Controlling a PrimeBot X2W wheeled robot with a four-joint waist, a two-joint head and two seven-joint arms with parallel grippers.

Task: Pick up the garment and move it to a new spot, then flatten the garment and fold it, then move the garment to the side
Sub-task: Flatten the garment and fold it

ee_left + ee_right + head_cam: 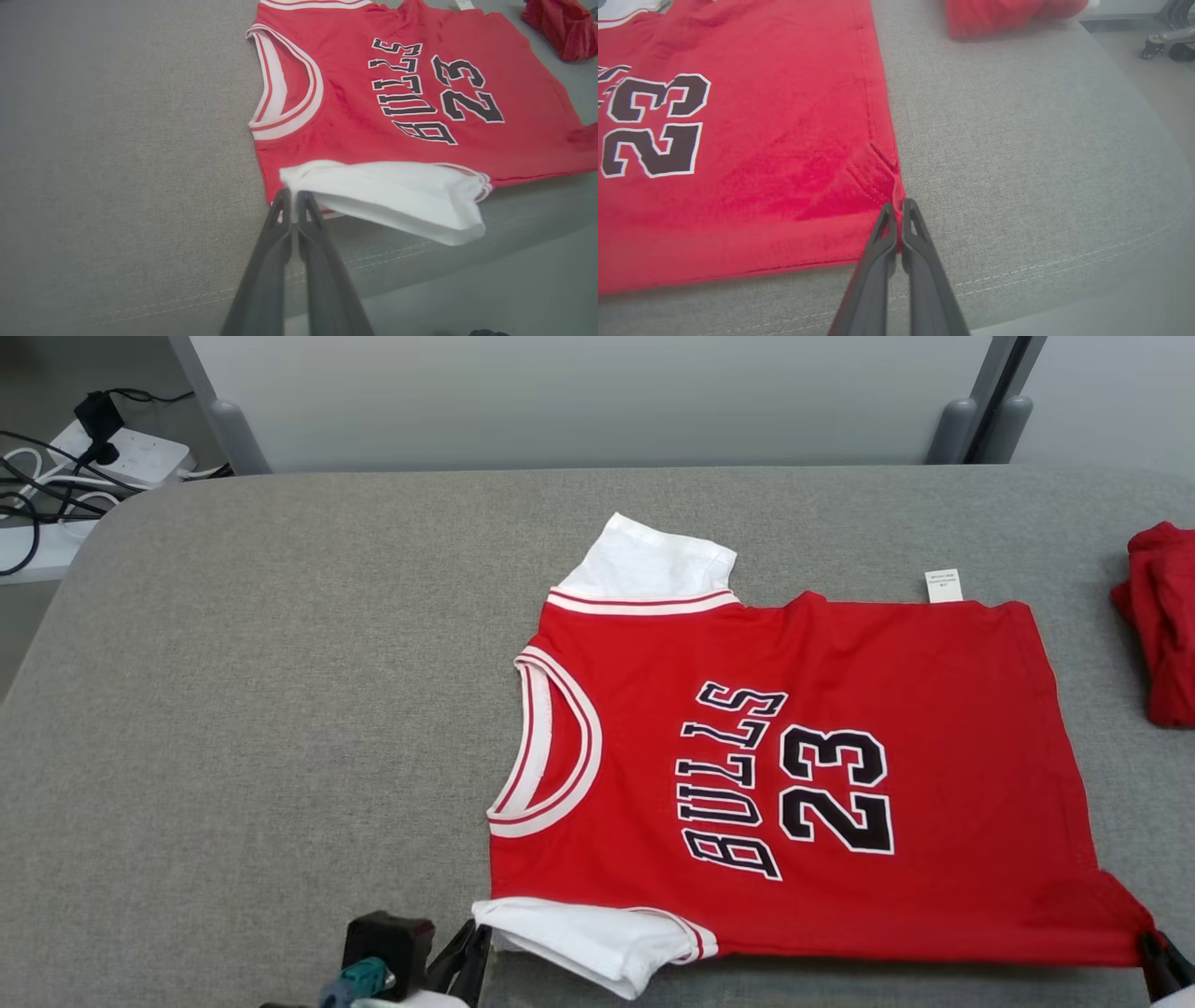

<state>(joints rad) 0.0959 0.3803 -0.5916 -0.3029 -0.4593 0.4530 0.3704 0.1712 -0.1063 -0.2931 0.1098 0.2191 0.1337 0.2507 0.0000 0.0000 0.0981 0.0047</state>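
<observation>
A red garment [822,784], a jersey printed with BULLS and 23, lies spread flat on the grey fabric-covered tabletop [261,709], filling the centre and right of the head view. Its neckline faces the left of the frame and its hem the right, so the lettering runs sideways. One white sleeve [653,565] points toward the top of the frame. The other white sleeve [597,938] sits at the lower edge, by the tabletop's stitched front border.

The left hand [471,938] is at the bottom of the head view, left of centre. In the left wrist view its two dark fingers [280,219] are clenched together on the corner of that lower sleeve, which bulges up slightly from the cloth.

The right hand [1156,952] shows at the lower right corner of the head view. In the right wrist view its fingers [882,228] are pinched on the garment's bottom hem corner [882,186], where the fabric puckers into small folds.

A small white label [943,585] sticks out from the garment's upper edge. A crumpled red cloth [1162,625] lies at the right edge of the frame, apart from the garment. A white power strip [131,453] with dark cables sits at the upper left, off the tabletop.
</observation>
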